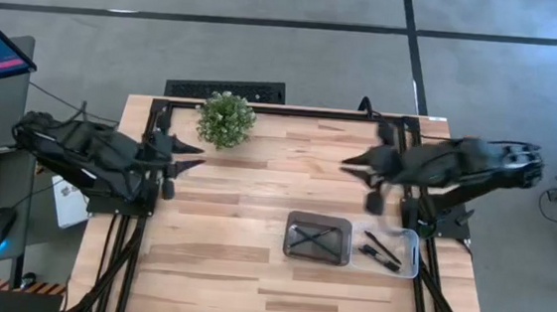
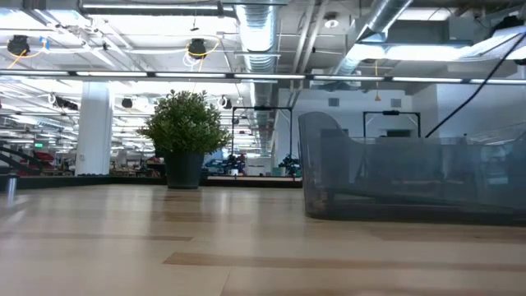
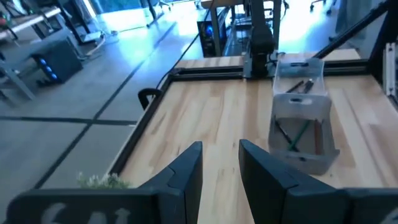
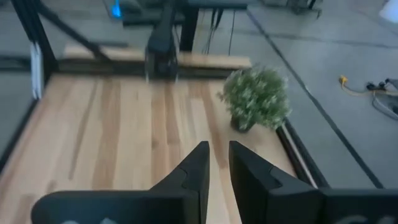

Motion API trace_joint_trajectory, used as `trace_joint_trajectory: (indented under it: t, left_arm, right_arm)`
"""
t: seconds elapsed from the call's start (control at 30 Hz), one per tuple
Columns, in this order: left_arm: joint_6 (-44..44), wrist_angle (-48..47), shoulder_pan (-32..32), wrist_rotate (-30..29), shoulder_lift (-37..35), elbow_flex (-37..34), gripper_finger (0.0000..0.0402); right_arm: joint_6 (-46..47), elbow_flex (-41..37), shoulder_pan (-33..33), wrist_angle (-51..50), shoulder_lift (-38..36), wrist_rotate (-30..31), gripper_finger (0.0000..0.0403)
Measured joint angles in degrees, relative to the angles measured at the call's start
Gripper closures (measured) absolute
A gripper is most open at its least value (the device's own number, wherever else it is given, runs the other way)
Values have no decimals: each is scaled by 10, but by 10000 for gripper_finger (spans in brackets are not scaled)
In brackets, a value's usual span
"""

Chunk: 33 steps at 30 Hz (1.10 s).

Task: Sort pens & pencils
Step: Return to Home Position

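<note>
While pencils point(image 1: 318, 241) lie crossed, blurred pens point(image 1: 383, 251) seem two.

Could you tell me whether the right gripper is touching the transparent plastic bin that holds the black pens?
Apart. The high view shows the right gripper with bare wooden tabletop between it and the transparent plastic bin.

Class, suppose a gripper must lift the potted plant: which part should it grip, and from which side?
Probably the dark pot, approached level from the side: the bushy foliage spreads wider than the pot and hides it from above.
</note>
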Motion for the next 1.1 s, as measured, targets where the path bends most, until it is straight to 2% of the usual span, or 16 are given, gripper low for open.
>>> trace_joint_trajectory:
  t: [0.27,0.4,0.53,0.63,0.87,1.1]
  left_arm:
    - [-49,-109,0,-10,-55,-1,306]
    - [-44,-82,0,-45,-90,-16,306]
    - [-8,-43,0,-10,-144,-41,306]
    - [9,-13,0,17,-198,-83,306]
    - [26,37,0,15,-317,-183,306]
    - [17,74,0,-70,-389,-251,306]
  right_arm:
    - [9,-1,-5,-7,-83,-2,321]
    - [-12,-1,-2,-3,-109,-3,321]
    - [-27,-22,8,0,-138,-3,321]
    - [-28,-67,16,10,-172,-3,321]
    - [-45,-216,22,119,-296,-3,321]
    - [-78,-348,21,214,-421,3,321]
